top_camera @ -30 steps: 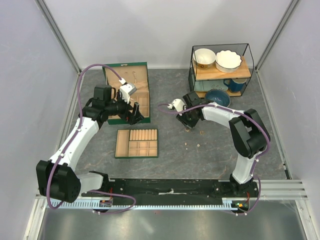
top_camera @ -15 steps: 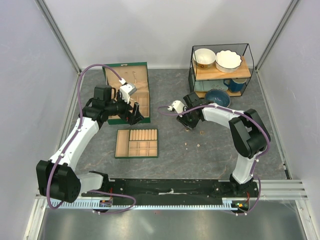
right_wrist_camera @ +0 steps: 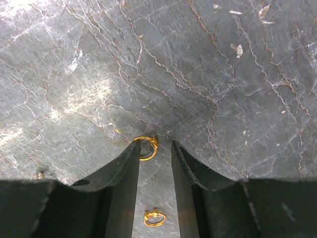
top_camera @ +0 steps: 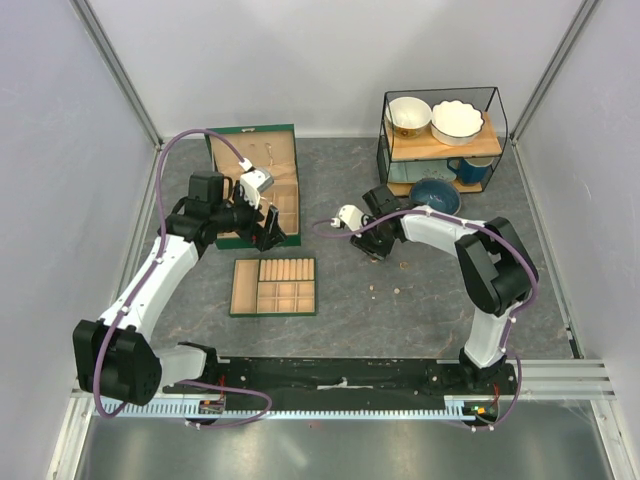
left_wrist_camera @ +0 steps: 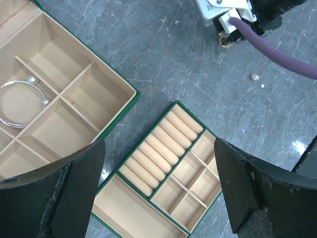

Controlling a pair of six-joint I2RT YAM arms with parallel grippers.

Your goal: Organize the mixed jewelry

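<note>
Jaws of the right gripper [right_wrist_camera: 156,144] stand part-way apart and clamp nothing; the tips point down at the table [right_wrist_camera: 198,74], to the right of the tray [top_camera: 273,286]. A gold ring [right_wrist_camera: 146,147] lies in the mouth of the gap, touching one tip and clear of the other, so the gap is set a little wider than the ring, apparently to straddle it before closing. A second ring [right_wrist_camera: 154,217] lies flat farther back between the fingers. Other small pieces [top_camera: 397,290] are scattered on the table to the right of the tray, among them a pale stud [left_wrist_camera: 255,77]. The left gripper [left_wrist_camera: 158,148], fingers wide apart and empty, hangs over the far edge of the tray, probably parked where its camera takes in both the tray and the box [left_wrist_camera: 119,79] just beyond it. A silvery bangle [left_wrist_camera: 22,101] lies in one compartment of the box, on the tray's far left, sorted by the look of it.
</note>
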